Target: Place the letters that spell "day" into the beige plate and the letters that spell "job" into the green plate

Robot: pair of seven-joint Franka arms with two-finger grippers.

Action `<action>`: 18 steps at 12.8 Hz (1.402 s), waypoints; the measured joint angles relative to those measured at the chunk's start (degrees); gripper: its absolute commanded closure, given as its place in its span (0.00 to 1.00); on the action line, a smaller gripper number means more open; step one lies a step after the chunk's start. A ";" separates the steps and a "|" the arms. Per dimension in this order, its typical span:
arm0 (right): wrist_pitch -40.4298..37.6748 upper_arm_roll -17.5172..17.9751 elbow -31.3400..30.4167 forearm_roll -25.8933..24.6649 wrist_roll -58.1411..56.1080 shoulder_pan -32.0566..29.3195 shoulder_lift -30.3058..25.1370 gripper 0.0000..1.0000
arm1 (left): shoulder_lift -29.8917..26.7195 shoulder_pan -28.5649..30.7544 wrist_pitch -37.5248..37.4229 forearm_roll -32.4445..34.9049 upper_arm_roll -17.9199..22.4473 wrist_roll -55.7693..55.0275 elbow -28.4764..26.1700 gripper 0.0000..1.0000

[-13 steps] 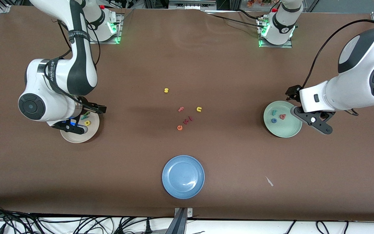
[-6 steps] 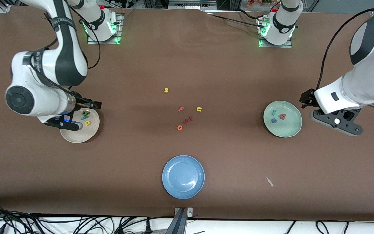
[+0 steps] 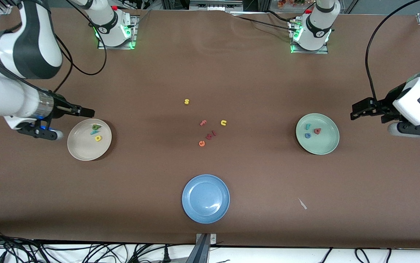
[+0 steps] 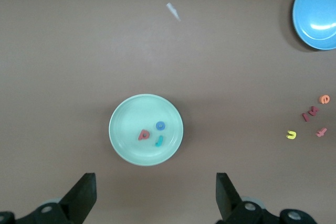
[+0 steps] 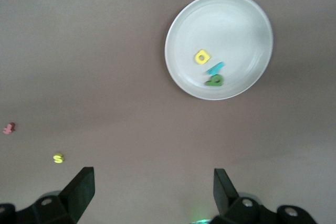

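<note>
The beige plate point(image 3: 82, 151) holds the dark green "d" point(image 3: 95, 127), teal "y" point(image 3: 95, 132) and yellow "a" point(image 3: 98, 138). In the right wrist view the same plate point(image 5: 231, 14) shows them lying close together. The green plate point(image 3: 325, 148) holds the teal "j" point(image 3: 308, 126), blue "o" point(image 3: 307, 135) and red "b" point(image 3: 317, 131); the left wrist view shows that plate point(image 4: 122, 124) too. My right gripper point(image 3: 86, 111) point(image 5: 152, 177) hangs open and empty over bare table beside the beige plate. My left gripper point(image 3: 356, 112) point(image 4: 155, 182) hangs open and empty beside the green plate.
Loose letters lie mid-table: a yellow "s" point(image 3: 186, 101), pink "f" point(image 3: 203, 122), yellow "u" point(image 3: 223, 122), orange "e" point(image 3: 201, 143) and dark red pieces point(image 3: 210, 135). A blue plate point(image 3: 205, 198) sits nearer the front camera. A small white scrap point(image 3: 302, 204) lies on the cloth.
Both arms have drawn back from over their plates toward their own ends of the table, uncovering the plates. The letters have not moved.
</note>
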 measured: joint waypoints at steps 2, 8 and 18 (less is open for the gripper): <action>-0.10 1.37 -0.62 -3.06 -3.90 -2.33 -3.07 0.00 | -5.13 -0.97 1.54 1.35 0.07 -1.43 -5.75 0.00; -1.81 5.28 -1.07 -8.17 -4.97 -4.28 -11.29 0.00 | -10.85 -6.30 3.62 0.85 5.43 -2.06 -14.27 0.00; -4.80 5.30 -0.50 -8.17 -9.32 -7.37 -14.87 0.00 | -10.85 -6.37 4.95 0.42 6.58 -2.06 -14.39 0.00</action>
